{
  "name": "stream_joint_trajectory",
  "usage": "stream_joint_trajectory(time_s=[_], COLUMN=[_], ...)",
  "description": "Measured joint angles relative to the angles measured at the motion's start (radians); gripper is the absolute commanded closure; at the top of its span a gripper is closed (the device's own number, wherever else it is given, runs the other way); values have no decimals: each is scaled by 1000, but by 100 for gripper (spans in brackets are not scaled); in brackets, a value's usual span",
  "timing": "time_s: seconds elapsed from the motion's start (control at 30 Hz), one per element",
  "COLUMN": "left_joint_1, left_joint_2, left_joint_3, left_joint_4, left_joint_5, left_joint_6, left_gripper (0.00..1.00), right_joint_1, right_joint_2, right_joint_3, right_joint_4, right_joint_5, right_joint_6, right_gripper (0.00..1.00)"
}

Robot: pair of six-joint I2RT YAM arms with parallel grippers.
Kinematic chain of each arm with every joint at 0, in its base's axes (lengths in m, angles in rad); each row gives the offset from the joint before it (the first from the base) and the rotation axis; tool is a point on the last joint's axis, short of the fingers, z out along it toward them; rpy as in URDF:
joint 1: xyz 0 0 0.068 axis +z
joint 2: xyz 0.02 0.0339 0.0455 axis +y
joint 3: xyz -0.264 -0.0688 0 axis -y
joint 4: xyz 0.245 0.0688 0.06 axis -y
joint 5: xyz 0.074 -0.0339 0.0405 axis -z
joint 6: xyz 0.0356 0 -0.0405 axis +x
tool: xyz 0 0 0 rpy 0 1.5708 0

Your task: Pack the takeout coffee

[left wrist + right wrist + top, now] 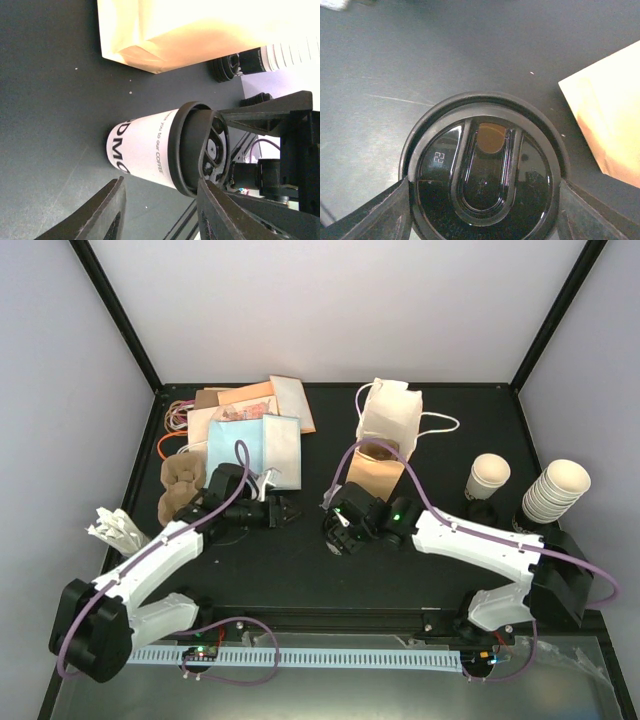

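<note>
The takeout coffee (145, 150) is a white cup with black lettering and a black lid (485, 175); it stands on the dark table in front of a brown paper bag (377, 472). My right gripper (485, 202) is above the cup, with a finger pressed against each side of the lid rim. In the top view the right gripper (342, 528) hides most of the cup. My left gripper (160, 212) is open and empty, a short way to the cup's left, its fingers (107, 210) apart from it. It also shows in the top view (288, 510).
The brown bag stands open and has white handles. A lone cream cup (487, 478) and stacked cream cups (555, 490) stand at the right. Flat paper bags and sleeves (250, 425) and a brown cup carrier (185, 482) lie at the back left.
</note>
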Motion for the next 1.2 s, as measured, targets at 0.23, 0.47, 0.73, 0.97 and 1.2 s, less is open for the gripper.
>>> stream_joint_trajectory(time_s=[0.23, 0.47, 0.73, 0.97, 1.2], left_joint_1=[46, 66, 56, -17, -60], left_joint_2=[-47, -91, -158, -133, -62], left_joint_3=[2, -4, -146, -209, -209], left_joint_4=[-72, -93, -16, 69, 143], left_joint_5=[43, 99, 149, 157, 156], left_joint_6=[31, 39, -30, -91, -108], left_gripper=[57, 56, 55, 55, 64], right_joint_1=[1, 3, 3, 3, 3], right_joint_2=[-107, -65, 29, 34, 33], right_joint_3=[-26, -7, 36, 36, 25], right_joint_4=[69, 47, -32, -25, -3], right_joint_5=[-154, -250, -274, -296, -306], right_joint_6=[-132, -360, -486, -510, -510], right_gripper=[24, 30, 29, 30, 31])
